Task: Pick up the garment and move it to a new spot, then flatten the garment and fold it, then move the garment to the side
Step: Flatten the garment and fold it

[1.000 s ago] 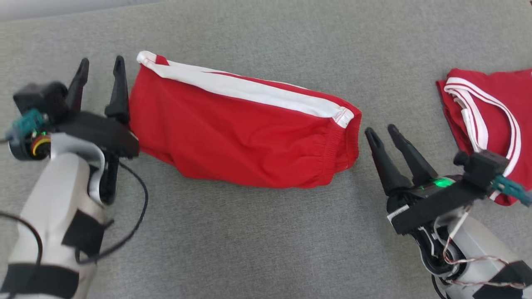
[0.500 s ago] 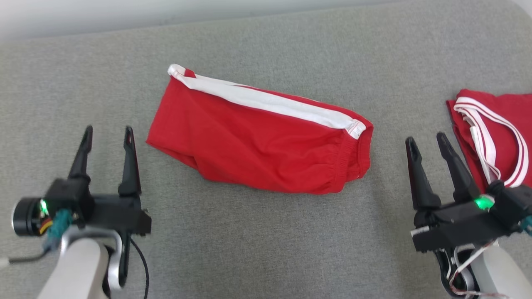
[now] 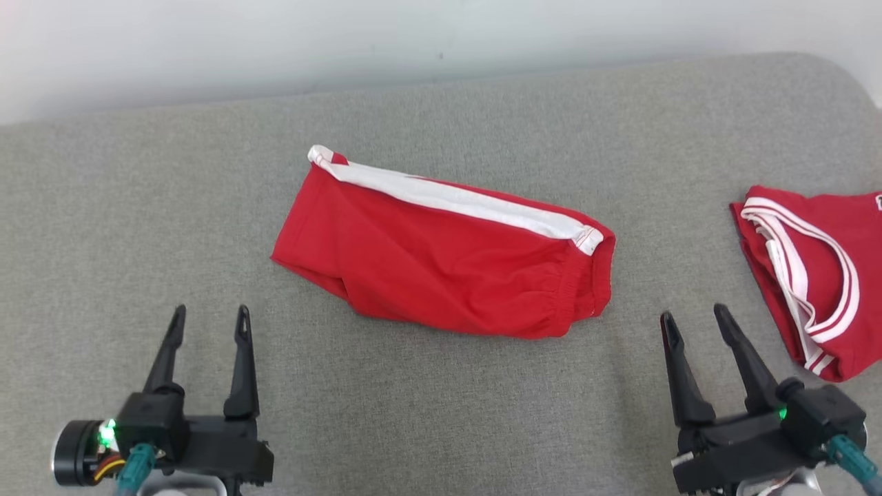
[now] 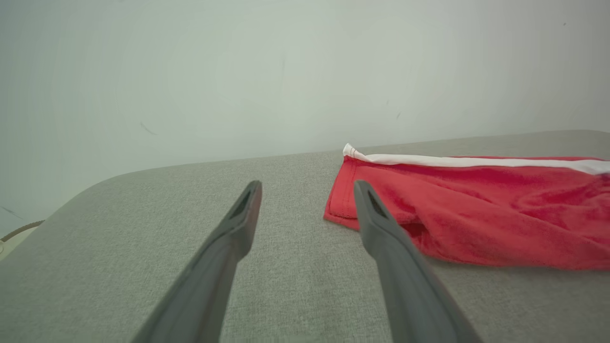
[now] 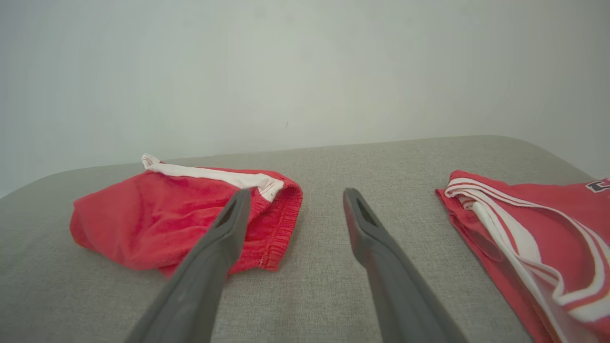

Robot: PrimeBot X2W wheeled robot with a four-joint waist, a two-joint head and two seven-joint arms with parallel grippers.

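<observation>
The garment point(image 3: 441, 269), red shorts with a white side stripe, lies folded lengthwise in the middle of the grey padded surface point(image 3: 138, 207). My left gripper point(image 3: 211, 313) stands open near the front left, apart from the garment's left end, with nothing between its fingers. In the left wrist view the garment point(image 4: 476, 209) lies ahead and to the right of the left gripper point(image 4: 307, 186). My right gripper point(image 3: 693, 313) is open near the front right, short of the waistband end. The right wrist view has the garment point(image 5: 157, 219) left of the right gripper point(image 5: 298, 191).
A second red garment with white-striped trim point(image 3: 820, 269) lies folded at the right edge, close to my right gripper, and appears as the striped garment point(image 5: 538, 228) in the right wrist view. A pale wall point(image 3: 275, 41) rises behind the surface's far edge.
The head camera has pulled back and up. Both grippers have drawn away from the garment's ends toward the near edge, staying open. The garment lies as it did.
</observation>
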